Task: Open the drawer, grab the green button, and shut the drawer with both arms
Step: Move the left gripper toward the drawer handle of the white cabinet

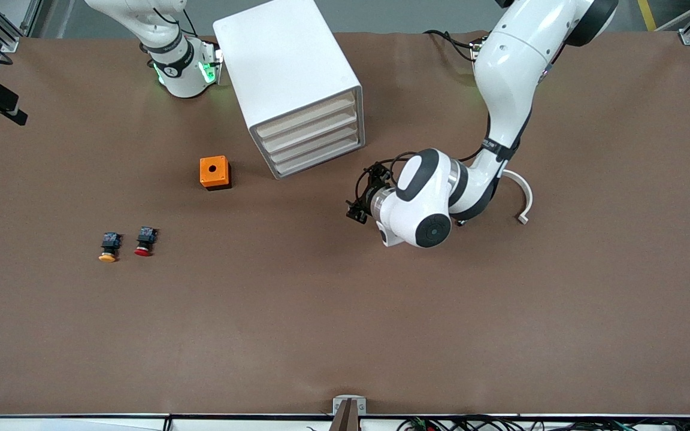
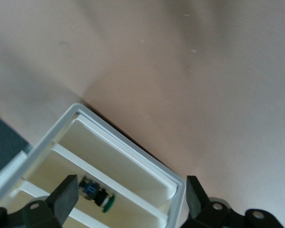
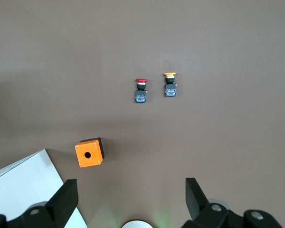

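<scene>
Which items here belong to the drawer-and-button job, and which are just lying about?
Job: second-lowest drawer of the cabinet; green button; left gripper, open, before the drawers; right gripper, open, waiting.
Lying about: orange box; red button; yellow button.

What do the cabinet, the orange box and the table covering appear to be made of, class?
Cabinet: probably moulded plastic, smooth white shell with rounded corners, cream drawer fronts.
Orange box: likely plastic, evenly coloured top with corner screws and a black base.
Table covering: a matte brown sheet, perhaps felt or paper; no glare.
</scene>
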You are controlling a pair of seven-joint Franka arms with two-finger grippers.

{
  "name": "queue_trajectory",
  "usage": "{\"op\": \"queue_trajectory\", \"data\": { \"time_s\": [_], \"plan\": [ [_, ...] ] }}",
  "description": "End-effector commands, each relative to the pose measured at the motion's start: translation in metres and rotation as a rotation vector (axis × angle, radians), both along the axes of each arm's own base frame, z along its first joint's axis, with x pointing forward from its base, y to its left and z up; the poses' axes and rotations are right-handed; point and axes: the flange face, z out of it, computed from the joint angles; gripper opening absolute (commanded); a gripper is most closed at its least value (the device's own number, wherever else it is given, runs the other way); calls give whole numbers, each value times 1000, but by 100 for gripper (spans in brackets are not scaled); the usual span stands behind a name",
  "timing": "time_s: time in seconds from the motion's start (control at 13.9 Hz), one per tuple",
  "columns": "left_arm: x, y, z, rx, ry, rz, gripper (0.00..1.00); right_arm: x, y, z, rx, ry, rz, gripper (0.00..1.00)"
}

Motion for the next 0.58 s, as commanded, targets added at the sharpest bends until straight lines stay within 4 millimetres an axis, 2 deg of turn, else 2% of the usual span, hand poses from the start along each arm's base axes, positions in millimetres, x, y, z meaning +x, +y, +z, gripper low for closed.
{"op": "queue_trajectory", "data": {
  "time_s": [0.0,0.29,0.5],
  "plan": [
    [2,-6,-14,66,83,104,100,-1,-6,6,-13,-13,-3,100],
    [-6,-8,-43,164,318,248,100,0,-17,4,-8,-10,-26,100],
    [-20,-13,-60,232,455,296,100,14,-20,-11,-14,18,-26,100]
  ]
}}
